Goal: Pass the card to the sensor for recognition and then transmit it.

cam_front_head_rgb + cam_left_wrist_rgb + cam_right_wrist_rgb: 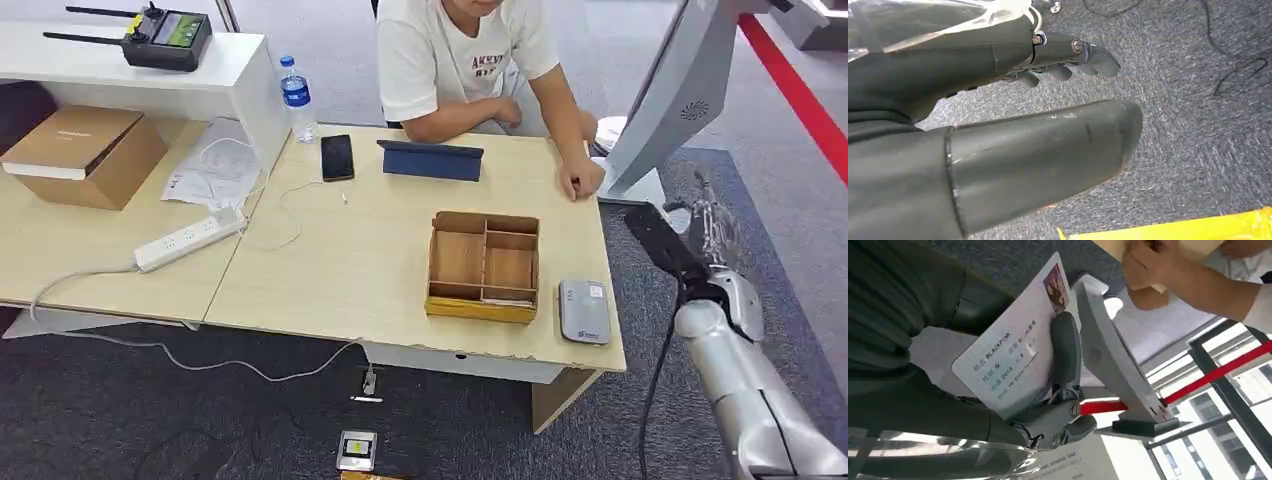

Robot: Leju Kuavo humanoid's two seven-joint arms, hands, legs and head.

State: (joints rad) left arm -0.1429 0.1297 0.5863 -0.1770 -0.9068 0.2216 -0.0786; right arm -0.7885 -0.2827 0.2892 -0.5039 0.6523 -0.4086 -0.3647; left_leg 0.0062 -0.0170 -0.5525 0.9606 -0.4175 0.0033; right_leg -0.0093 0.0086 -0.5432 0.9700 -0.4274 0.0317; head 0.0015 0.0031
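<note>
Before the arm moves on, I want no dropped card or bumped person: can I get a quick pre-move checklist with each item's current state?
1. Card held by the right hand: ok, a finger lies across its printed face.
2. Card over the sensor: not ok, the grey reader lies on the table near its front edge, while the right hand is raised off the table's right end.
3. Sensor top unobstructed: ok.
4. Person's hand out of the way: cannot tell, it rests at the table's far right corner, close to the raised arm.
5. Left hand free: ok, it hangs over the carpet holding nothing.
</note>
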